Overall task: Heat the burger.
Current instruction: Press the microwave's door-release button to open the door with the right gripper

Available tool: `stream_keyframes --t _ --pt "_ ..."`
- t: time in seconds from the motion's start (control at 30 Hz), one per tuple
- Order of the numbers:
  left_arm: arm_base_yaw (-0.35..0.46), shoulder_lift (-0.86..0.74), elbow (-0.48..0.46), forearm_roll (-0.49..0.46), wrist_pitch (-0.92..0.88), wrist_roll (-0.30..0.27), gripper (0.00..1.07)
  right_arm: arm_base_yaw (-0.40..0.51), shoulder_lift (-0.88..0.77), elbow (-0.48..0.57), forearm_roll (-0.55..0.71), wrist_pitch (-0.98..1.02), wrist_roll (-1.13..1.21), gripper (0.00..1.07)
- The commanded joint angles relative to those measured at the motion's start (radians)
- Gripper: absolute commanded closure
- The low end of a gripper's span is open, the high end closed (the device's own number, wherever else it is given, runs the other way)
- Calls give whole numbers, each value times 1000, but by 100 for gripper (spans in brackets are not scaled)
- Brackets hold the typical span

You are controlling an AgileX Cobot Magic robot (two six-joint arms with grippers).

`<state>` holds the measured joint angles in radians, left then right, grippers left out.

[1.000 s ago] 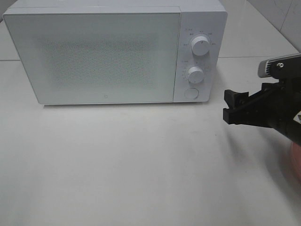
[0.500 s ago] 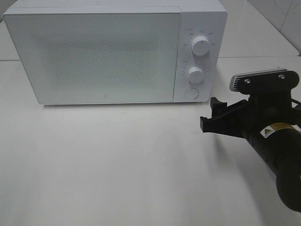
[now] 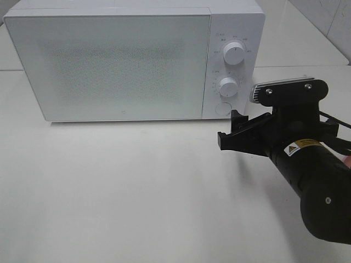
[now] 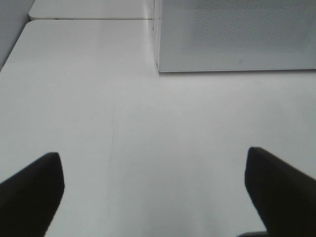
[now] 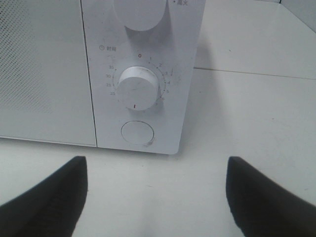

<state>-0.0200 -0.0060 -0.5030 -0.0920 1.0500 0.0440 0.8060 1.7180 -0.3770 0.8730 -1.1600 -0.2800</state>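
Note:
The burger is not in any view. The white microwave (image 3: 126,60) stands at the back of the table with its door shut. My right gripper (image 3: 230,133) is open and empty, just in front of the microwave's lower right corner. In the right wrist view the right gripper (image 5: 155,197) faces the round door button (image 5: 137,133) below the timer knob (image 5: 138,88), without touching it. My left gripper (image 4: 153,192) is open and empty over the bare table, in front of the microwave's left corner (image 4: 159,69).
The microwave's control panel has an upper knob (image 3: 235,53), a lower knob (image 3: 227,86) and a round button (image 3: 222,108). A sliver of pink (image 3: 347,159) shows behind the right arm at the right edge. The white tabletop (image 3: 137,186) stretches in front.
My right arm has moved left and forward toward the microwave's control panel, and now covers most of the pink thing at the right edge. The microwave has not changed.

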Motion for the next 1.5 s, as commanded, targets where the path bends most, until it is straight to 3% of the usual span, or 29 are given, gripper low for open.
stream_keyframes --t 0.03,0.23,0.47,0.7,0.77,0.8,0.83,1.2,1.5 --pt "-5 -23 3 -3 -14 -3 16 3 -1 -11 -1 -7 101 32" --pt "-5 -23 3 -3 -14 -3 16 3 -1 -11 -1 -6 349 33" --pt "-5 -23 3 -3 -14 -3 16 3 -1 -11 -1 -6 768 43" --pt "-5 -23 3 -3 -14 -3 16 3 -1 -11 -1 -6 1145 60" --pt "-5 -23 3 -3 -14 -3 16 3 -1 -11 -1 -2 1282 71" --pt "-5 -23 3 -3 -14 -3 16 3 -1 -11 -1 -2 1282 71" --pt "-5 -23 3 -3 -14 -3 16 3 -1 -11 -1 13 1366 79" --pt "-5 -23 3 -3 -14 -3 16 3 -1 -11 1 152 1590 105" --pt "-5 -23 3 -3 -14 -3 16 0 1 -11 1 156 1622 107"
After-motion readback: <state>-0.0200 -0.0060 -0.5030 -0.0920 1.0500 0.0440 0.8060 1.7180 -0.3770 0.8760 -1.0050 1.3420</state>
